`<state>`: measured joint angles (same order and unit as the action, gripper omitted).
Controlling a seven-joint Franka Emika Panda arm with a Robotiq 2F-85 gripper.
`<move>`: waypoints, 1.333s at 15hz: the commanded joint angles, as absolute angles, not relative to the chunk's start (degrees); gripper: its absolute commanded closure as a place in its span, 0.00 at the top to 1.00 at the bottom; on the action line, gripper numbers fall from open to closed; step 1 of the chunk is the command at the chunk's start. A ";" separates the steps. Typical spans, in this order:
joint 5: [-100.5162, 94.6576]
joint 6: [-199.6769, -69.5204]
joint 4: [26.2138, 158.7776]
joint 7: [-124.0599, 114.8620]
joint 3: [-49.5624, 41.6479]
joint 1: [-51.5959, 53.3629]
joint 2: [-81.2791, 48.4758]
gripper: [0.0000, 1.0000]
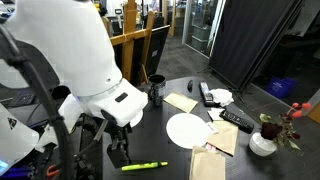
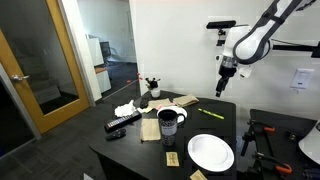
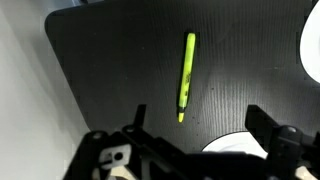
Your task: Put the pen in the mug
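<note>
The yellow-green pen (image 1: 145,166) lies flat on the black table (image 1: 170,155), near its edge; it also shows in an exterior view (image 2: 209,113) and in the wrist view (image 3: 186,76). The dark mug (image 1: 156,91) stands upright further along the table, apart from the pen, and shows in the second exterior view (image 2: 168,123) too. My gripper (image 2: 226,89) hangs open and empty well above the pen. In the wrist view its two fingers (image 3: 198,122) are spread, with the pen's lower end between them far below.
A white plate (image 1: 187,130) lies mid-table, and one (image 2: 211,152) lies near the mug. Black remotes (image 1: 237,120), paper napkins (image 1: 181,101) and a white vase with flowers (image 1: 263,143) fill the far side. A plate edge (image 3: 312,45) shows beside the pen.
</note>
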<state>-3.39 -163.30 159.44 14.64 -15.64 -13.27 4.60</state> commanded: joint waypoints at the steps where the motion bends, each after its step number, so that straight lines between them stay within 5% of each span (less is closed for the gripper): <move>1: 2.48 -167.78 159.09 15.48 -15.73 -11.98 -0.06 1.00; 20: 6.68 -171.31 154.58 12.94 -14.48 -11.25 -11.96 1.00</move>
